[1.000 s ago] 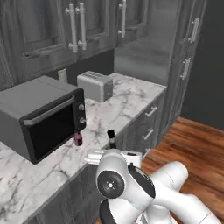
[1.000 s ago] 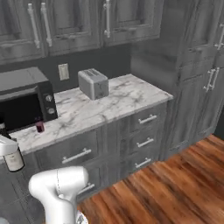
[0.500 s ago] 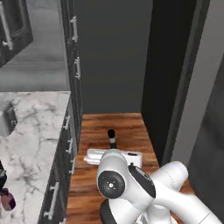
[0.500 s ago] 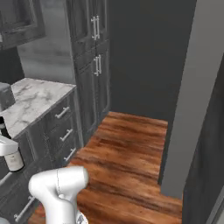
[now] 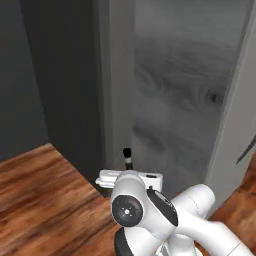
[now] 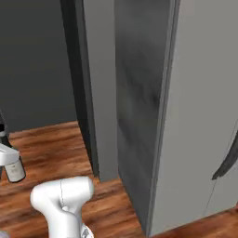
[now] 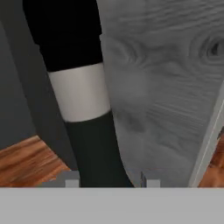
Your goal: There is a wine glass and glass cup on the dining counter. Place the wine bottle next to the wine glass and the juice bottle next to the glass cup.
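grey wood-grain cabinet panel (image 5: 185, 100) looms close — the two-finger gripper (image 7: 109, 181), clamped on the tall dark wine bottle (image 7: 83, 100), could clip it while the base drives.

Wine bottle (image 6: 14, 169) at left edge — above wood floor (image 6: 56, 148).

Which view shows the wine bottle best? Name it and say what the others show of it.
The hand view: the wine bottle stands close up, dark body and pale label plain, between the gripper fingertips. The left base view shows just its black cap and neck; the right base view catches its labelled lower part at the left edge.
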### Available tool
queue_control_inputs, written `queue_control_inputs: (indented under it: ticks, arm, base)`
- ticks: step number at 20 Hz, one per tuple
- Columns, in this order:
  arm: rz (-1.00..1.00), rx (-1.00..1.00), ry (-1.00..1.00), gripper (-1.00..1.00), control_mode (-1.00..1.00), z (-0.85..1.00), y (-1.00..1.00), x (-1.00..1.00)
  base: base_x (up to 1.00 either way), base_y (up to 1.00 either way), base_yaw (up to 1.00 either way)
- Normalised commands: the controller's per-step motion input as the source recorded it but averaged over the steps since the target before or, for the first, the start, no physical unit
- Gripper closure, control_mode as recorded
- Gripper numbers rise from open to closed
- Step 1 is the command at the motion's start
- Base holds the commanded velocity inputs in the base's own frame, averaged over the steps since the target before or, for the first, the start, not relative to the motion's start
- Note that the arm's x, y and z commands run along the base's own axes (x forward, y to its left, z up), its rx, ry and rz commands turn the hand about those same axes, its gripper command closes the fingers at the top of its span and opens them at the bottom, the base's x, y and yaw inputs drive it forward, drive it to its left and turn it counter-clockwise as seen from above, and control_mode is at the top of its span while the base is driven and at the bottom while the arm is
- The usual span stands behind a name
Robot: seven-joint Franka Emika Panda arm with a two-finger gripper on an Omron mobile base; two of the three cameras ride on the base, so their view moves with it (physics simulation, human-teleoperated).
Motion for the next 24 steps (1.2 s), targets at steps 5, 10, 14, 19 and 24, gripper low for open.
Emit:
queue_control_inputs:
  ticks: [5,10,14,19,24]
  arm:
    - [0.00,0.00,0.00,1.00,1.00,0.00,0.00,0.00]
    - [0.00,0.00,0.00,1.00,1.00,0.00,0.00,0.00]
    - [0.00,0.00,0.00,1.00,1.00,0.00,0.00,0.00]
    - [0.00,0.00,0.00,1.00,1.00,0.00,0.00,0.00]
    - [0.00,0.00,0.00,1.00,1.00,0.00,0.00,0.00]
  base:
    - [0.00,0.06,-1.00]
    - [0.00,0.06,-1.00]
    - [0.00,0.06,-1.00]
    - [0.00,0.07,-1.00]
    - [0.01,0.08,-0.99]
